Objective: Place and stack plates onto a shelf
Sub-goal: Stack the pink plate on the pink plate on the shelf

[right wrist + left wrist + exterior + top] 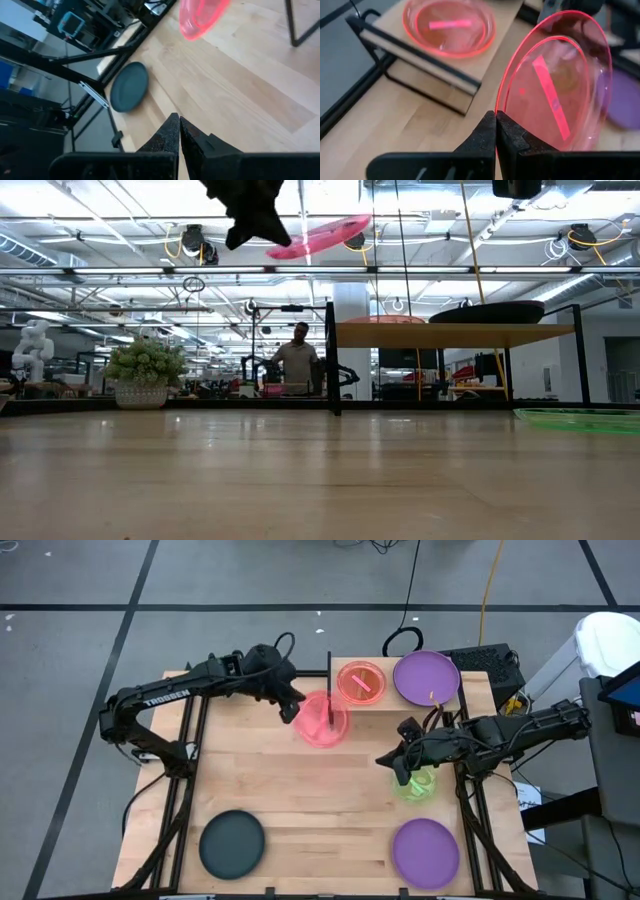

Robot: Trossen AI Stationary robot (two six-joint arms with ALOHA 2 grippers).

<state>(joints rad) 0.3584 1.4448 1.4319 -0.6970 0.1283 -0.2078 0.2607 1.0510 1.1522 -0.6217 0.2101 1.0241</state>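
Observation:
My left gripper [292, 706] is shut on a translucent pink-red plate [322, 721], held high in the air [320, 235] just in front of the shelf [395, 700]. On the shelf top lie a second pink-red plate [360, 682] and a purple plate [426, 677]. My right gripper [392, 761] is shut with nothing between its fingers [179, 127]; it hovers beside a neon green plate [417, 784] that lies flat on the table [580, 418]. A dark teal plate [232, 845] and another purple plate [425, 852] lie near the table's near edge. My left gripper pinches the pink-red plate's rim [501, 107] between its two fingers, at the edge toward the table's left. The plate is lifted clear of the table and hangs tilted, its far side higher [350, 224].
The shelf's dark upright posts [331, 360] stand close to the held plate. Bare tabletop [300, 790] lies between the plates. A potted plant [145, 375] and a person [297, 360] show beyond the table's far edge. A cable loop [402, 641] lies behind the shelf.

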